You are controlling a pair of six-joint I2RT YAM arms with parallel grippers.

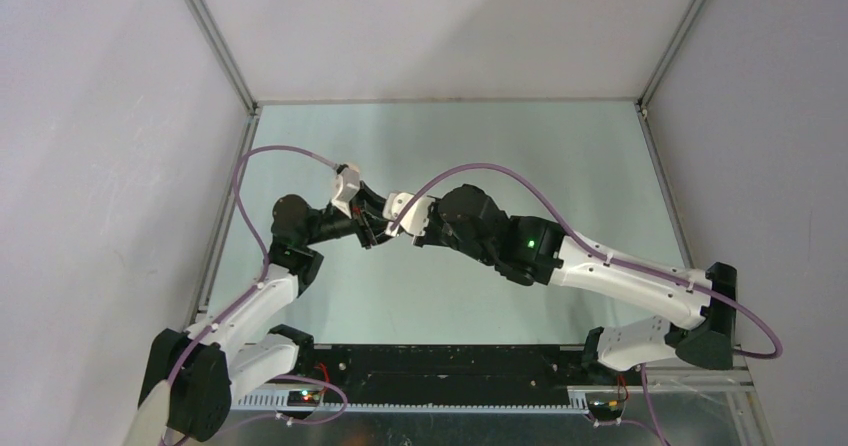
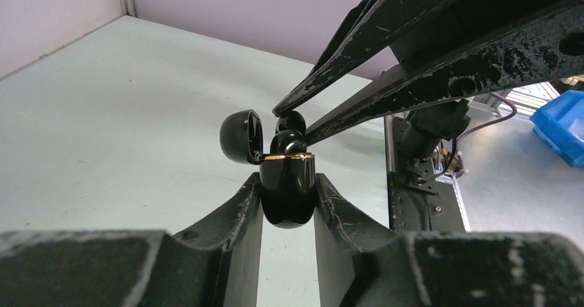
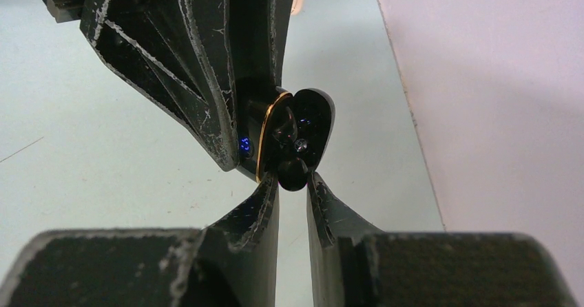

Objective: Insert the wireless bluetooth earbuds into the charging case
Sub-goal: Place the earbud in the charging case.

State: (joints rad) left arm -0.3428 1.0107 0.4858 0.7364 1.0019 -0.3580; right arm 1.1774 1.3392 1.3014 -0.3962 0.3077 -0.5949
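The left gripper (image 2: pixel 288 202) clamps the glossy black pebble-shaped charging case (image 2: pixel 287 175) by its sides, rounded lid (image 2: pixel 240 136) swung open, presenting its mouth to the right gripper (image 3: pixel 293 183), whose fingers pinch a small black earbud (image 3: pixel 293 172) at that mouth, apparently ready for seating

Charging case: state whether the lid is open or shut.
Open: the lid stands hinged back beside the gold-rimmed charging case, top uncovered.
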